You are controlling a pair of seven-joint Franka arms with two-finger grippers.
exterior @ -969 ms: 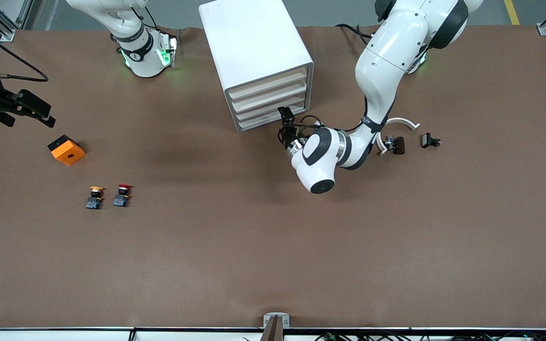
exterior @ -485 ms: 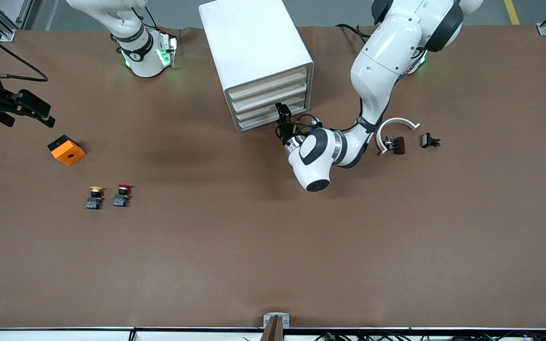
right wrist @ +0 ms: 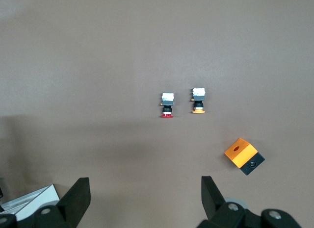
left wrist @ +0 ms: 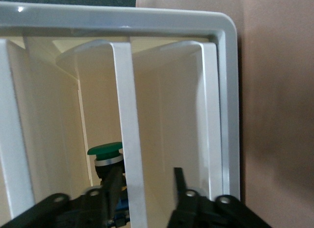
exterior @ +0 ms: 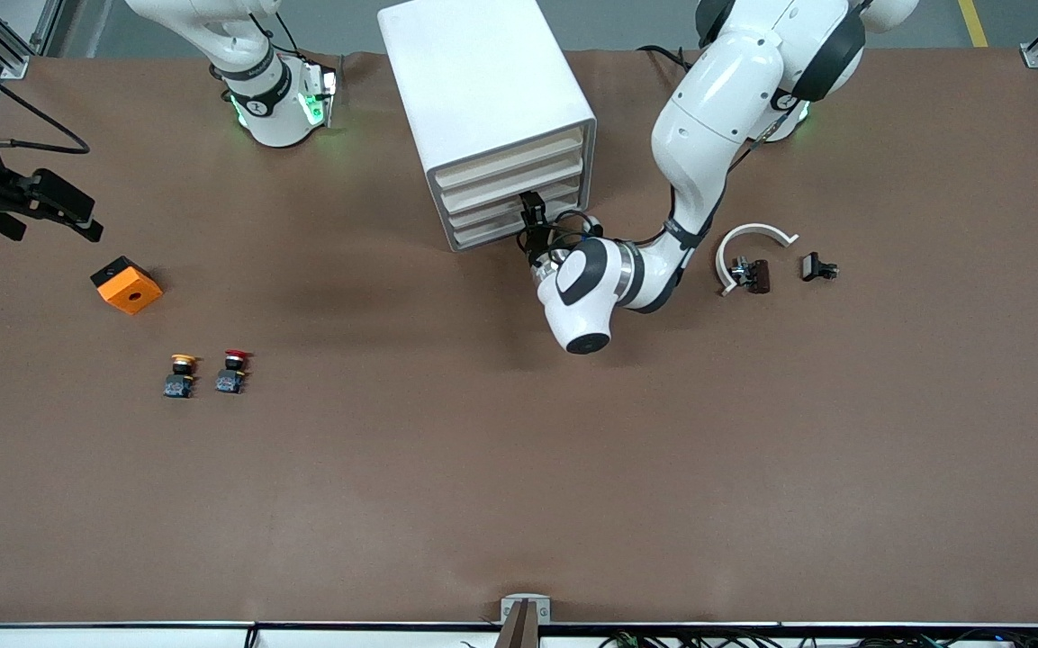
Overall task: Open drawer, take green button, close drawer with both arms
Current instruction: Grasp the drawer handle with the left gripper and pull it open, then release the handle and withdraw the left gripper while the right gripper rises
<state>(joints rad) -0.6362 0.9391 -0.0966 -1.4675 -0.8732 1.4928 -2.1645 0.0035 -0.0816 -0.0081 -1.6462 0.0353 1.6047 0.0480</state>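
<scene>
Two tools are in view. The left tool (exterior: 532, 211) is at the front of the cabinet (exterior: 482, 99), fingers apart astride a drawer front (left wrist: 128, 139); which drawer cannot be told. The green button (left wrist: 104, 150) sits inside, beside that front. The right tool (right wrist: 142, 198) waits over the table (exterior: 519, 468) at the right arm's end, fingers apart.
</scene>
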